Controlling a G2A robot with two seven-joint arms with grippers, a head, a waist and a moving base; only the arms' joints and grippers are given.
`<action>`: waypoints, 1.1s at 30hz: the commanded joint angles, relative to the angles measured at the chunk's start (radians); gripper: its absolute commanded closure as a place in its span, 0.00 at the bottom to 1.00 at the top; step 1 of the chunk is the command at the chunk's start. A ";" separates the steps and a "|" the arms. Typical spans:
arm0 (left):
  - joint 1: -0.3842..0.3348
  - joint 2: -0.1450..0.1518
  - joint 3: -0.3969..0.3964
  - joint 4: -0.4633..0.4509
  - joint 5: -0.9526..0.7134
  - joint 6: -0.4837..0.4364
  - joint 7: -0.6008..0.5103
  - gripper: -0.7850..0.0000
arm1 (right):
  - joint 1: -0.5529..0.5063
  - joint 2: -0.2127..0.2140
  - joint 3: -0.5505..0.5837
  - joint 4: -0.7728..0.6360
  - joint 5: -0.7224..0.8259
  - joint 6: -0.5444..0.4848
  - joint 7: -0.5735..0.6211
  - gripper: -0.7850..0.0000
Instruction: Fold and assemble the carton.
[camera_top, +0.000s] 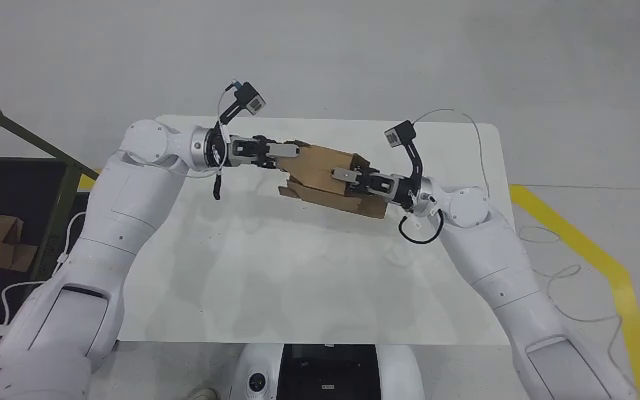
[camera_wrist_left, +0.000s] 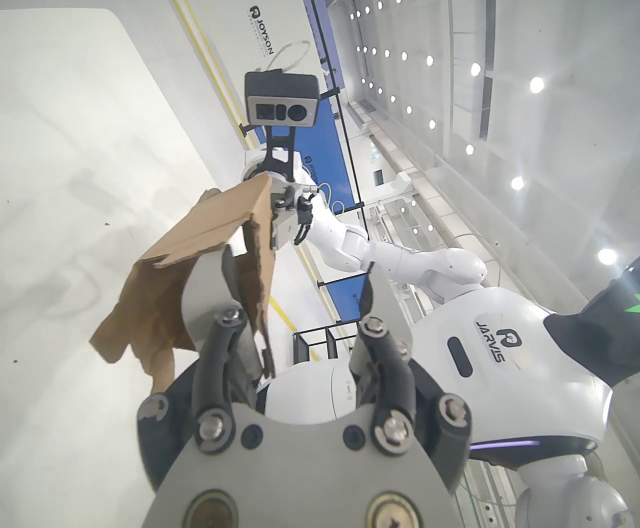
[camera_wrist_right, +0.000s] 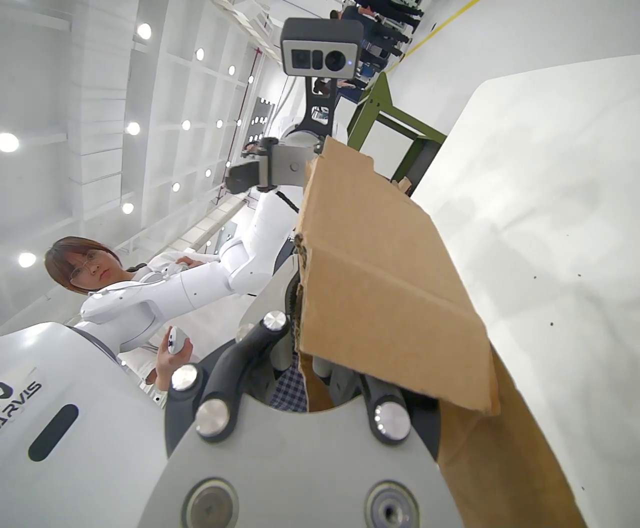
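Note:
A brown cardboard carton (camera_top: 322, 172), partly folded with loose flaps, hangs above the white table (camera_top: 300, 290) between both arms. My left gripper (camera_top: 288, 152) is at its far-left end. In the left wrist view the left gripper (camera_wrist_left: 295, 285) is open, one finger (camera_wrist_left: 205, 285) against the carton (camera_wrist_left: 200, 235) and the other finger (camera_wrist_left: 375, 295) free, with a carton wall edge between them. My right gripper (camera_top: 343, 177) is shut on the carton's opposite end, seen also in the left wrist view as the right gripper (camera_wrist_left: 282, 222). The carton panel (camera_wrist_right: 380, 280) hides the right fingertips.
A thin cable (camera_top: 478, 140) loops over the table's far right corner. A green metal frame (camera_top: 40, 150) stands off the table's left side, with cardboard pieces (camera_top: 15, 245) below it. A yellow floor line (camera_top: 575, 235) runs on the right.

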 joint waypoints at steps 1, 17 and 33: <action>0.012 0.004 -0.012 -0.026 -0.014 0.005 -0.005 0.00 | 0.000 -0.001 -0.001 0.002 -0.009 0.001 -0.006 1.00; 0.044 0.002 -0.020 -0.142 -0.071 0.043 -0.043 0.00 | -0.005 -0.013 -0.029 -0.011 -0.068 0.003 -0.065 1.00; 0.013 -0.012 0.002 -0.091 -0.036 0.032 -0.032 0.00 | -0.034 -0.016 -0.024 -0.041 -0.046 -0.011 -0.074 1.00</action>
